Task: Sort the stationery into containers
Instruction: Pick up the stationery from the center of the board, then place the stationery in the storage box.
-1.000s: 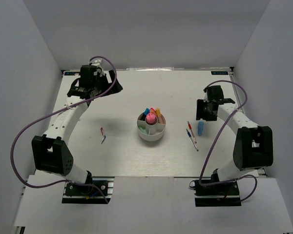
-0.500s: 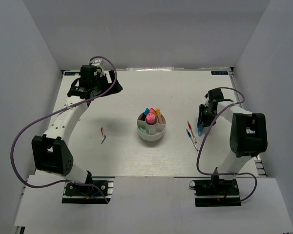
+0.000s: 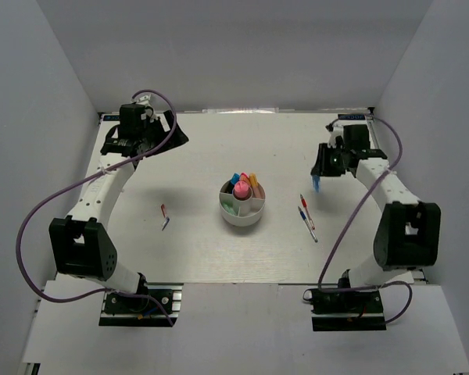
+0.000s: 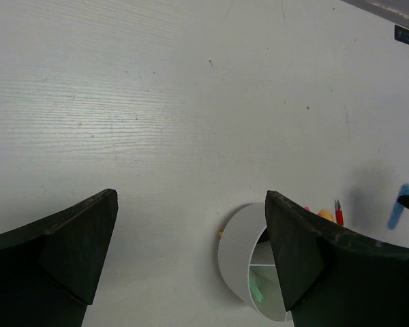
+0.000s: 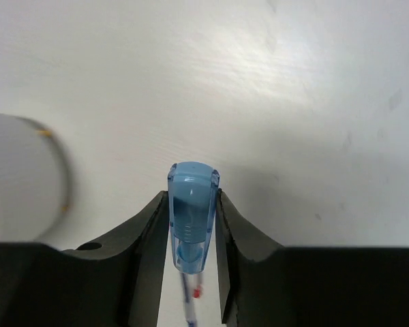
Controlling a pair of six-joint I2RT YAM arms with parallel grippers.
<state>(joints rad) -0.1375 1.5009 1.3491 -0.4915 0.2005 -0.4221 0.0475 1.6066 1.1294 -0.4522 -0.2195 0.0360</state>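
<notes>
The blue highlighter (image 5: 193, 204) is pinched between my right gripper (image 5: 193, 228)'s two fingers (image 5: 150, 235), both pads pressed on its sides, so that hand is clamped on it. Its rounded end sticks out past my fingertips. In the top view it hangs as a small blue stub (image 3: 316, 185) under the right gripper (image 3: 320, 173), over the far right part of the table (image 3: 219, 144) and well apart from the cup. The left wrist cam catches it too, a tilted blue sliver (image 4: 399, 206) at the right edge.

Just toward me from it lie the thin red pen (image 3: 306, 206) and thin blue pen (image 3: 309, 226), flat on the table, side by side, btwn my right arm and the cup. Their tips show blurred under the highlighter in the right wrist view.

The white cup (image 3: 228, 212) sits mid-table. Standing in it are a blue highlighter (image 3: 235, 179), a pink one (image 3: 239, 189) in the central well and an orange one (image 3: 253, 181). Something mint-green (image 3: 230, 208) lies in a near-left compartment. Can't tell exactly which compartments the blue and orange occupy.

Left of the cup, well apart, is a small pen w/ a red end (image 3: 165, 216), lying on the table.

My left gripper (image 3: 180, 139) hovers at the far left corner, jaws spread wide w/ nothing btwn them. Its cam looks across bare table at the cup's wall (image 4: 235, 255)
</notes>
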